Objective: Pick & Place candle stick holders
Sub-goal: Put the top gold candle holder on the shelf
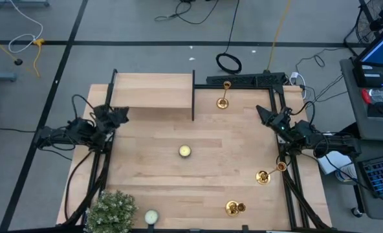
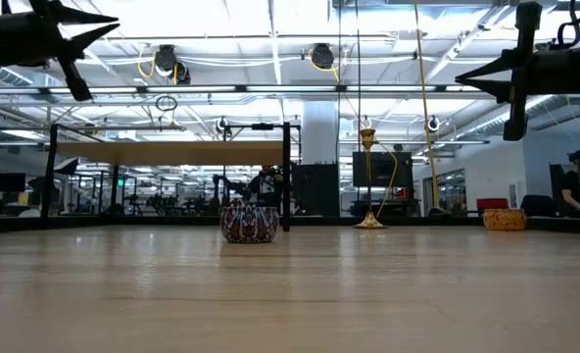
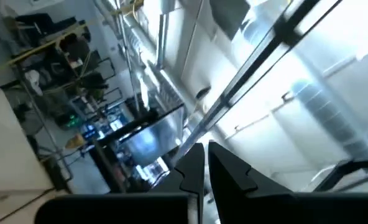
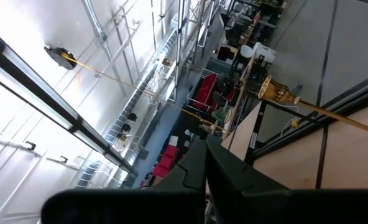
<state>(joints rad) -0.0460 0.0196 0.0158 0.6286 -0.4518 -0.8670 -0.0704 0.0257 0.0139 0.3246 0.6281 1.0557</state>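
Three gold candle stick holders stand upright on their round bases on the wooden table. One (image 1: 222, 98) is at the far edge and also shows in the low view (image 2: 368, 176) and the right wrist view (image 4: 277, 93). One (image 1: 266, 173) is at the right edge and one (image 1: 235, 207) is near the front right corner. My left gripper (image 1: 122, 115) is shut and empty, raised above the table's left edge; it shows in the left wrist view (image 3: 206, 149) and the low view (image 2: 99, 27). My right gripper (image 1: 261, 111) is shut and empty, raised above the right edge; it shows in the right wrist view (image 4: 206, 144) and the low view (image 2: 466, 83).
A yellow tealight (image 1: 184, 151) sits mid-table; in the low view it shows as a small patterned cup (image 2: 249, 221). A pale tealight (image 1: 151, 217) and a bushy plant (image 1: 112, 210) stand at the front left. A raised wooden shelf (image 1: 153, 90) with a dark upright divider (image 1: 193, 97) fills the far left.
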